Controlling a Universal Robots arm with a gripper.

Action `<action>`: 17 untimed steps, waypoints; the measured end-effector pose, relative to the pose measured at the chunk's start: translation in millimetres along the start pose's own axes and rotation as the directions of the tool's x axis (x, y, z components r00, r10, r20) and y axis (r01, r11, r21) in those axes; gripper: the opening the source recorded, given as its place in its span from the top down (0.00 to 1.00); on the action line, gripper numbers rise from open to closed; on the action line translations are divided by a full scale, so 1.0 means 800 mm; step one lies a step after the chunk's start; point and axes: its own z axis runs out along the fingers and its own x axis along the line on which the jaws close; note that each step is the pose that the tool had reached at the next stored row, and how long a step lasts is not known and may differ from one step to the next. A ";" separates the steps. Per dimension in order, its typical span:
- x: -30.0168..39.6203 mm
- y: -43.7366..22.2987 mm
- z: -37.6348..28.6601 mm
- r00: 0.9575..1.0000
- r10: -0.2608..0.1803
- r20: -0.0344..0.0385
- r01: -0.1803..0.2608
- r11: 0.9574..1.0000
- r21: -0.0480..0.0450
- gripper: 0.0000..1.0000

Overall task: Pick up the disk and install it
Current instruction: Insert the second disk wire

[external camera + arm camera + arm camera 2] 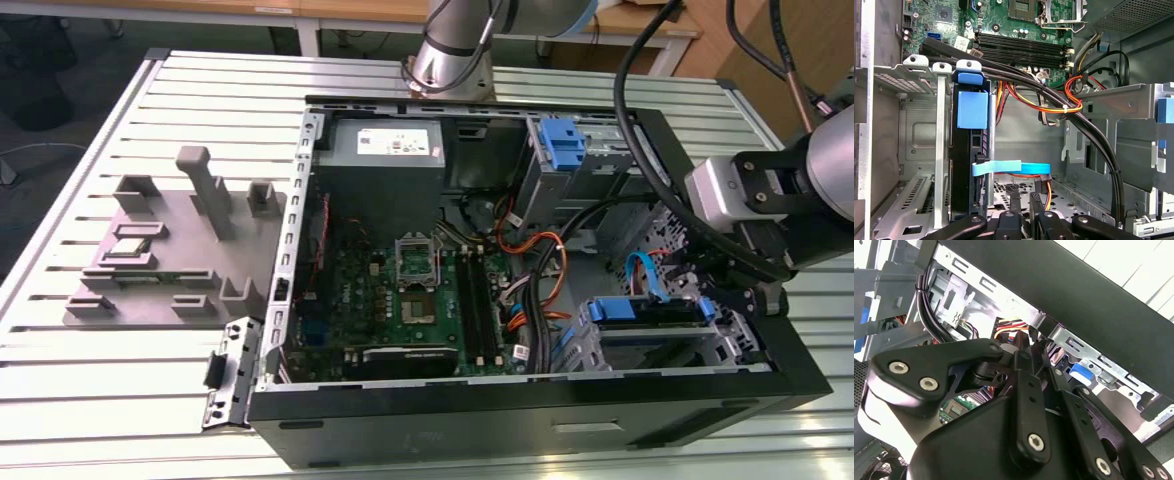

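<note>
Currently the end effector [721,300] hangs inside the open computer case [441,435], at the lower right of the exterior view, right by the drive cage [667,345]. Its fingers are nearly closed. The disk [970,165] sits edge-on in the cage slot, at left of centre in the first wrist view, its blue carrier tab [972,109] at the slot mouth and a light blue data cable [1009,168] running off its lower part. It looks seated, or nearly so. To finish well, I judge any push should run straight along the slot rails, and the black cable bundle [1054,95] crossing just beside the cage must stay clear of pinching.
</note>
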 end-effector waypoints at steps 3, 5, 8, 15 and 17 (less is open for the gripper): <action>0.0000 0.0001 0.0000 1.000 0.000 0.000 0.000 1.000 0.000 0.80; 0.0000 0.0000 0.0000 1.000 0.000 0.000 0.000 1.000 0.000 0.86; 0.0000 0.0000 0.0000 1.000 0.000 0.000 0.000 1.000 0.000 0.86; 0.0000 -0.0001 0.0000 1.000 0.000 0.000 0.000 1.000 0.000 0.85; 0.0000 -0.0001 0.0000 1.000 0.000 0.000 0.000 1.000 0.000 0.73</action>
